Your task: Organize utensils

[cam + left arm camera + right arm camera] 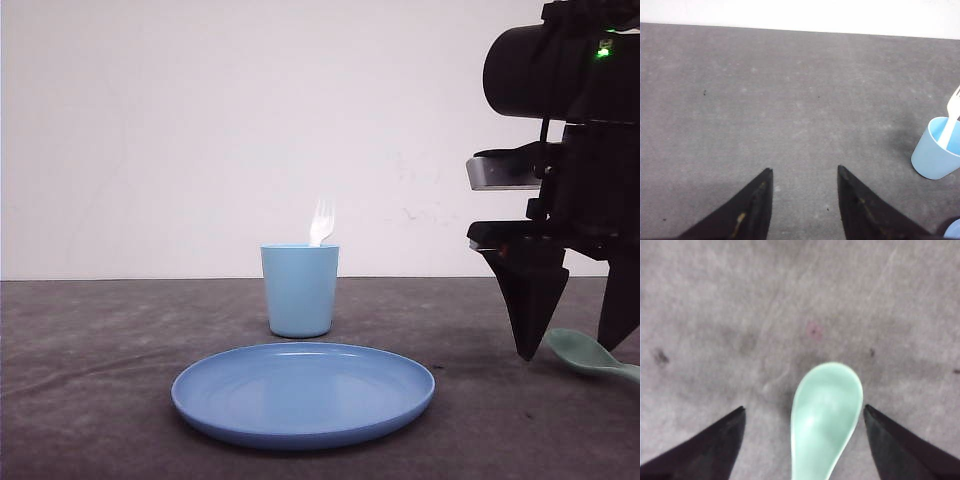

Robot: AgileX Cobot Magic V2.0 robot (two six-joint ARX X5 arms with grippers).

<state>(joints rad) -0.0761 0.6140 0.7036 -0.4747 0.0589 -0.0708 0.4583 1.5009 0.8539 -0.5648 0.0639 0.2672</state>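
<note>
A white plastic fork [322,222] stands tines-up in the light blue cup [300,290] behind the blue plate [303,393]; the fork [951,116] and cup [936,150] also appear in the left wrist view. The mint-green spoon [590,355] lies flat on the table at the right. My right gripper [804,410] hangs open just above it, with the spoon's bowl [826,415] between the two fingers and touching neither. My left gripper [804,170] is open over bare table, nothing between its fingers.
The dark grey tabletop [90,360] runs back to a white wall. The plate sits in front of the cup, centre of the table. Bare table lies to the left of both.
</note>
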